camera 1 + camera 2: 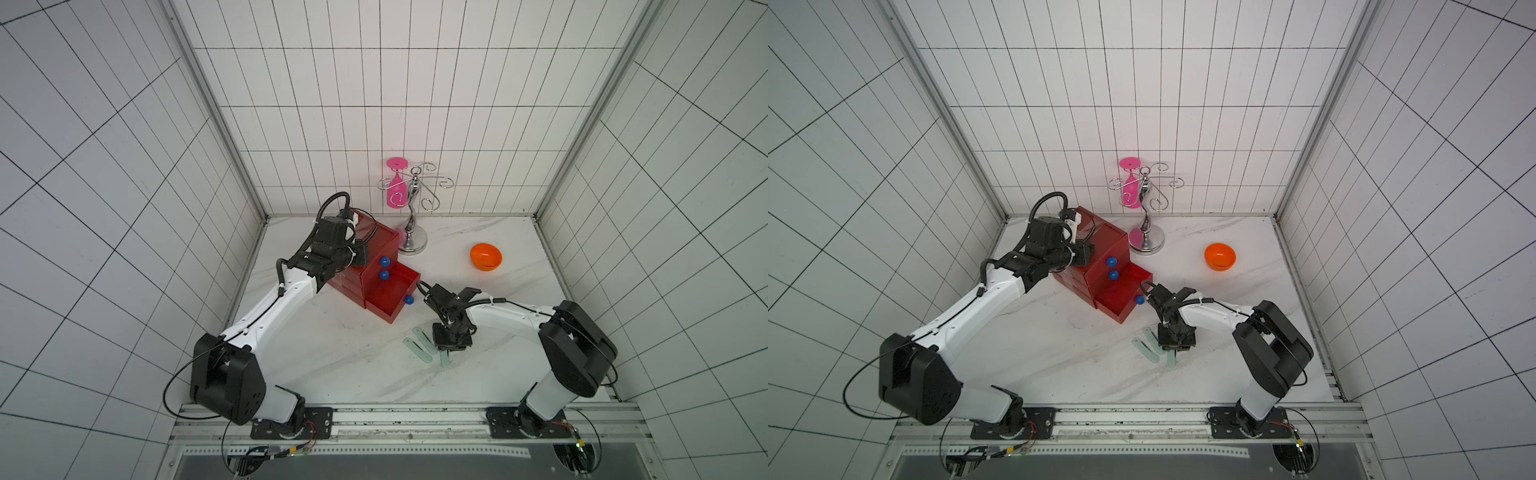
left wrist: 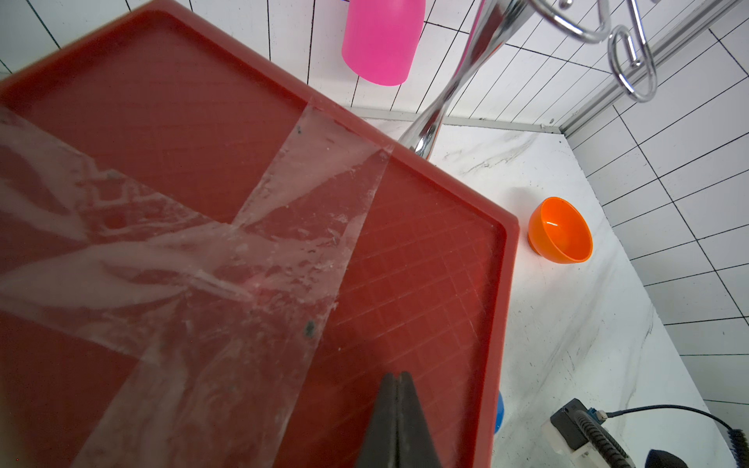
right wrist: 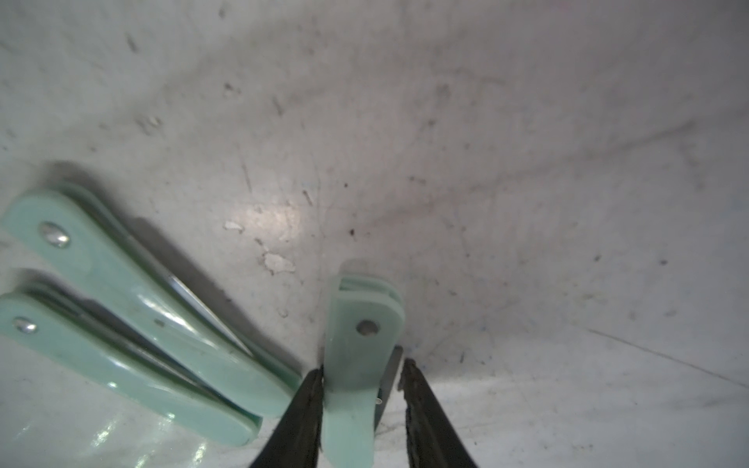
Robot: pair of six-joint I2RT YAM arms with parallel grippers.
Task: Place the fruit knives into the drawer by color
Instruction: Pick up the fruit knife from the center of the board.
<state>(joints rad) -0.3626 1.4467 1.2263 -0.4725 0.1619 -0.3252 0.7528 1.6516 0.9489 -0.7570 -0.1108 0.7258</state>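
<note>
Right hand: jaws partway open astride one mint-green fruit knife. One finger touches its side and the other stands just clear. It sits lower centre-right in both top views.
Straddled knife: on the counter.
Two further mint-green knives: side by side, just left of the right hand in a top view.
Left hand: fingers pressed together, holding nothing, over the taped top of the drawer.
Drawer: red chest, left of frame centre, with its lowest tray pulled out.
Orange bowl: right of centre, well apart from the drawer.
Chrome rack: behind the drawer, with a pink glass hanging on it.
</note>
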